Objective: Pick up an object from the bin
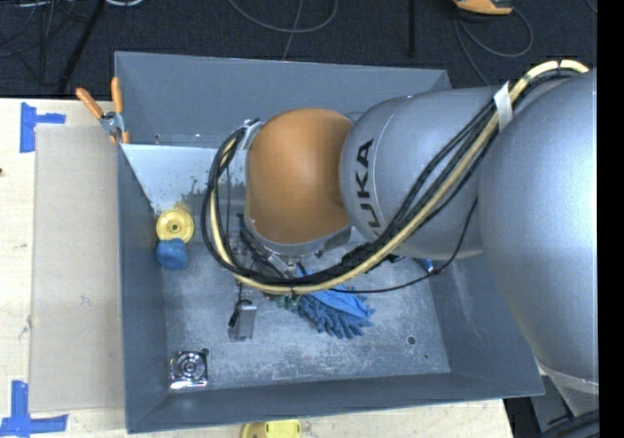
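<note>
Found the gripper (pixel 242 319) low in the bin (pixel 283 75), blue frilly toy (pixel 339 311) just beside the jaws; could not tell clenched from released; saw nothing lifted; grasp, lift left.

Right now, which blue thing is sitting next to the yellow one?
The small rounded blue lump by the bin's left wall, just below the yellow round piece. The other blue thing is bigger and frilly, lying mid-bin under the arm.
</note>
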`<state>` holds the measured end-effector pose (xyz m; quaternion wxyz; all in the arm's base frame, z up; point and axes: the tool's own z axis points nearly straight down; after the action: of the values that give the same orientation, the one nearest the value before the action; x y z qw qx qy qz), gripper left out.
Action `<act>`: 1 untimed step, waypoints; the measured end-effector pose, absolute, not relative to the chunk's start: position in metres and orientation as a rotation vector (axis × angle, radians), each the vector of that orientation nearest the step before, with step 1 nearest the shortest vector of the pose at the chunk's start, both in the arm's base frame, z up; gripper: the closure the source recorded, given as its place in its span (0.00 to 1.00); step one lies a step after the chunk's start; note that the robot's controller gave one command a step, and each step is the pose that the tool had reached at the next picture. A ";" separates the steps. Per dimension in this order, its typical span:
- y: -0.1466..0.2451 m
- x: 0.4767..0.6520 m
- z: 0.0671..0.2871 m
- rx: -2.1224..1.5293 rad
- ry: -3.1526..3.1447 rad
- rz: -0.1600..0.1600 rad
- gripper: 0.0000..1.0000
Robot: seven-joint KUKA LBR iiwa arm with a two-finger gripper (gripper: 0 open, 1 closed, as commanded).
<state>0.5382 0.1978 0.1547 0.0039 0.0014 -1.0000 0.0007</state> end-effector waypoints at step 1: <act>0.197 0.540 0.159 -0.003 -3.140 0.000 0.00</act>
<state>0.5398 0.1969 0.1592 0.0009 -0.0008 -1.0000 0.0001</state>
